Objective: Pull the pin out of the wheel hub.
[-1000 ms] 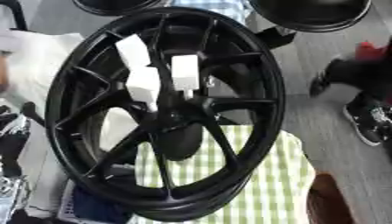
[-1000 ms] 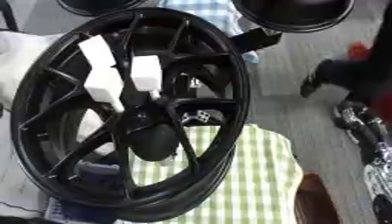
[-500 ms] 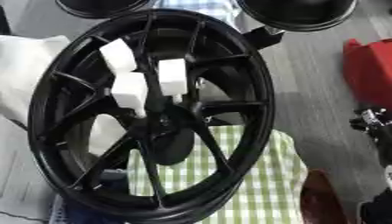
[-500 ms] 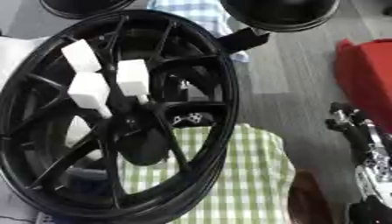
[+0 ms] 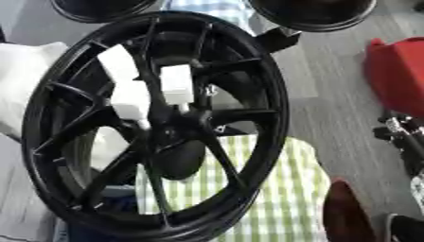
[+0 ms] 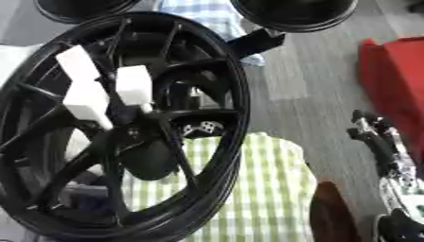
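Filling most of the view, a black wheel hub (image 5: 157, 127) stands tilted on a green checked cloth (image 5: 265, 189). White block-shaped pins (image 5: 176, 84) sit among its spokes, probably light and rigid; pinch their sides. Right hand (image 6: 381, 142) waits beside, grip unclear.

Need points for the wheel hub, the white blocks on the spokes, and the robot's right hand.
wheel hub (image 5: 170, 130): left eye view, on the black centre where the spokes meet.
white blocks (image 5: 176, 84): left eye view, on the face of the rightmost block.
right hand (image 6: 383, 147): right eye view, on the black fingers at the right edge.
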You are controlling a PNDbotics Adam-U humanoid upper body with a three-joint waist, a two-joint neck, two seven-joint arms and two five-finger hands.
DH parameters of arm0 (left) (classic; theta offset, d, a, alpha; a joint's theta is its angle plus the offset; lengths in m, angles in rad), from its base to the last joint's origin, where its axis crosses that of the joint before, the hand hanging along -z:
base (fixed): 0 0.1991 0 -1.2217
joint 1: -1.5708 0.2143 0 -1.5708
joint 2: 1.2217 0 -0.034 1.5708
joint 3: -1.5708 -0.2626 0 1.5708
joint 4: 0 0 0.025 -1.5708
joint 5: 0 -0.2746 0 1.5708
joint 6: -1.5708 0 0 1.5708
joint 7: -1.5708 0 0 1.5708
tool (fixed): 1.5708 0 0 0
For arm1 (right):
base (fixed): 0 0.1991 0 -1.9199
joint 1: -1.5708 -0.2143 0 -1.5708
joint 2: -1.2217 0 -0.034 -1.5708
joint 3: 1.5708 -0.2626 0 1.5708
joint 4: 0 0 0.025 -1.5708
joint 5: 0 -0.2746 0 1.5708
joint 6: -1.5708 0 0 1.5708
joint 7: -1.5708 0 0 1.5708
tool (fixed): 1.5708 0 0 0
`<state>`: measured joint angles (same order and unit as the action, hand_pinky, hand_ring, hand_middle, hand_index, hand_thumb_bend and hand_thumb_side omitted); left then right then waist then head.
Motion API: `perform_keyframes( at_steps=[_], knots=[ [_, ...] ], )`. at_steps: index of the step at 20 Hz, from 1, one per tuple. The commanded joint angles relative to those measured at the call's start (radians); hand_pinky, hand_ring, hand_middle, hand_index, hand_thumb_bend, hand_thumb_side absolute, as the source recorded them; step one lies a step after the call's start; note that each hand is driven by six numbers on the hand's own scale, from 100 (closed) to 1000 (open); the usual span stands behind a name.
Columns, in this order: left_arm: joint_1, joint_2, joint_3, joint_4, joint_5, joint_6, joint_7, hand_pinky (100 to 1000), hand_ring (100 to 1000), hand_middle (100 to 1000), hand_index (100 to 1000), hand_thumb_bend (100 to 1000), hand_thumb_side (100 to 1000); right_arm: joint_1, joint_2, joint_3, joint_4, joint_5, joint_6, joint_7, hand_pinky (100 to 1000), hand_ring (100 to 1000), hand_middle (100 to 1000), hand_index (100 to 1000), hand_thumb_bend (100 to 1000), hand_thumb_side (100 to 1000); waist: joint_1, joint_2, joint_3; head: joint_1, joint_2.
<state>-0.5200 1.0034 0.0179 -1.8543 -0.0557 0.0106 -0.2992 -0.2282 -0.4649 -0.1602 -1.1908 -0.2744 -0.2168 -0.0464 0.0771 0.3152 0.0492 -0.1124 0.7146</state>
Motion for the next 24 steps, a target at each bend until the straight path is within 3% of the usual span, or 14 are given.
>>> perform_keyframes(
  at_steps=[1, 9, 15, 24],
  knots=[
    [-0.031, 0.135, -0.038, -0.059, 0.043, 0.031, -0.090, 760, 767, 640, 779, 732, 454, -0.005, -0.040, -0.008, -0.021, 0.013, 0.001, 0.000, 685, 615, 647, 745, 262, 501, 0.000, -0.014, -0.001, -0.008, -0.010],
    [-0.092, 0.213, -0.135, -0.144, 0.145, 0.107, -0.229, 765, 785, 700, 838, 716, 478, -0.001, -0.047, -0.006, -0.024, 0.024, 0.002, 0.002, 685, 615, 647, 745, 261, 503, 0.007, -0.013, -0.001, -0.007, -0.011],
    [-0.105, 0.213, -0.147, -0.146, 0.169, 0.114, -0.254, 760, 794, 724, 862, 730, 450, -0.001, -0.046, -0.005, -0.026, 0.027, 0.003, 0.003, 686, 616, 647, 745, 263, 501, 0.007, -0.011, -0.002, 0.000, -0.012],
    [-0.093, 0.222, -0.229, -0.146, 0.198, 0.111, -0.248, 765, 818, 757, 862, 746, 428, 0.032, -0.035, -0.006, -0.081, 0.026, -0.005, 0.011, 686, 616, 648, 745, 255, 497, -0.037, -0.017, 0.013, 0.060, -0.015]
  ],
)
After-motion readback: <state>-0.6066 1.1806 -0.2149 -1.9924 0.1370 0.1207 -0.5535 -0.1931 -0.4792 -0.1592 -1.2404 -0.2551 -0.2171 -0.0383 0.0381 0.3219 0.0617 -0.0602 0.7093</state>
